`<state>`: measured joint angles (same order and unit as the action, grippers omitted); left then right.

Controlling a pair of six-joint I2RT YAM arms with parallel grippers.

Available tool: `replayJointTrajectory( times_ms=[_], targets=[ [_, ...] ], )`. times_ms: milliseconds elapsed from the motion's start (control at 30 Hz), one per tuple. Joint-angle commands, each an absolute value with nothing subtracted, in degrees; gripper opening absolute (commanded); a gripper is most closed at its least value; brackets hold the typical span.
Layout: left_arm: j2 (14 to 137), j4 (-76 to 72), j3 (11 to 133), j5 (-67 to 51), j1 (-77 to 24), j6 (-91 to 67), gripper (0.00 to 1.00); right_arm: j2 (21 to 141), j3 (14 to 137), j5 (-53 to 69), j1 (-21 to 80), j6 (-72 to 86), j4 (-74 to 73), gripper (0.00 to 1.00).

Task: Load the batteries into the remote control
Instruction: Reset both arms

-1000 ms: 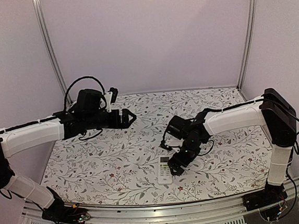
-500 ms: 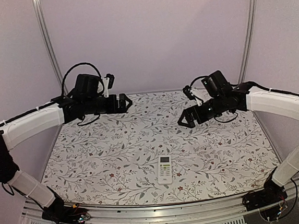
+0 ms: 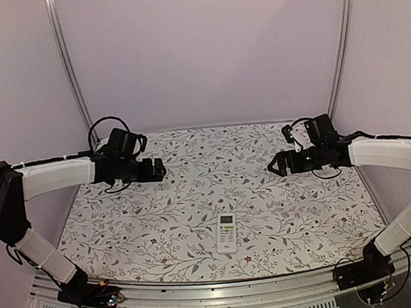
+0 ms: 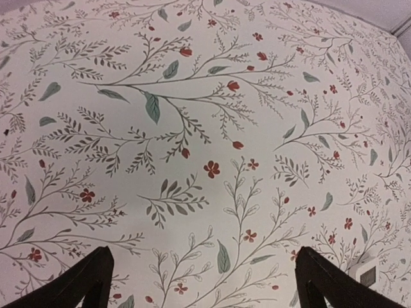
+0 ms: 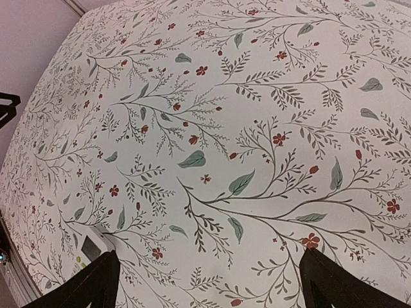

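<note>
Both arms just pulled back: my right gripper left the slim white rectangular plastic remote control and swung out to the right, my left gripper tucked in too, each with jaws spread wide, holding nothing. Remote control's lying face-up near the front of the floral-print tablecloth, well apart from both, and I see 0 loose batteries, so I'm guessing they're loaded.

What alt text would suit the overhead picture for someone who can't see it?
A white remote control lies face up near the front of a floral table. The left gripper and right gripper hang apart above the table, open and empty.
</note>
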<state>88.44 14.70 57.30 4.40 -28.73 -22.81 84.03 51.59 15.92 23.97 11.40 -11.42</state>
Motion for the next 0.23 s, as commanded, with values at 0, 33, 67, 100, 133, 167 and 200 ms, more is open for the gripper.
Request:
replayJointTrajectory(
  times_ms=[0,33,67,100,133,167,200],
  targets=[
    [90.39,12.50,55.22,4.47,-28.40,-24.39,1.00,86.07,49.45,18.95,23.91,13.93,-3.57,0.99],
    [90.46,11.88,54.93,3.99,-28.44,-24.31,1.00,86.35,49.32,19.43,23.91,14.11,-3.12,0.99],
    [90.41,11.44,54.70,3.63,-28.48,-24.12,1.00,86.54,49.23,19.53,23.90,14.27,-2.91,0.99],
    [90.10,11.05,54.49,3.32,-28.52,-23.90,0.99,86.52,49.30,19.33,23.90,14.36,-2.89,0.99],
    [89.73,10.47,54.28,3.04,-28.48,-23.48,0.99,86.42,49.31,18.95,23.91,14.34,-2.96,0.99],
    [89.25,10.02,54.16,2.90,-28.48,-23.24,0.99,86.27,49.31,18.63,23.91,14.33,-2.99,0.99],
    [88.69,9.67,54.02,2.90,-28.48,-23.06,1.00,85.91,49.26,18.56,23.90,14.29,-2.99,0.99]
  ],
)
